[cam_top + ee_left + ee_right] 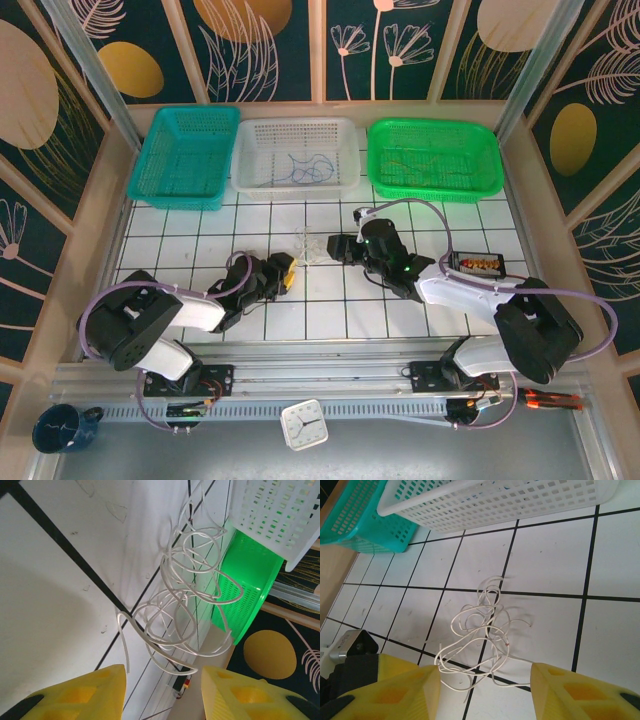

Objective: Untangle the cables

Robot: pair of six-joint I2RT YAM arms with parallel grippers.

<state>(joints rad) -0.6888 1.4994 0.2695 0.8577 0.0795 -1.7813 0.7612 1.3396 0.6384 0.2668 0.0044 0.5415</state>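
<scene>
Your L gripper & R gripper: both part-open, empty, either side of 1 white cable tangle; 3 baskets beyond it.

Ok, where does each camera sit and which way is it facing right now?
Top external: above and behind the arm bases, looking down on the table; shows both arms, left gripper and right gripper flanking the cables.
Left wrist: looks past its own yellow fingers at the cables, green basket beyond.
Right wrist: looks past its yellow fingers at the cables, teal basket beyond.
Shared: both wrist views see the cables and the white basket.
</scene>
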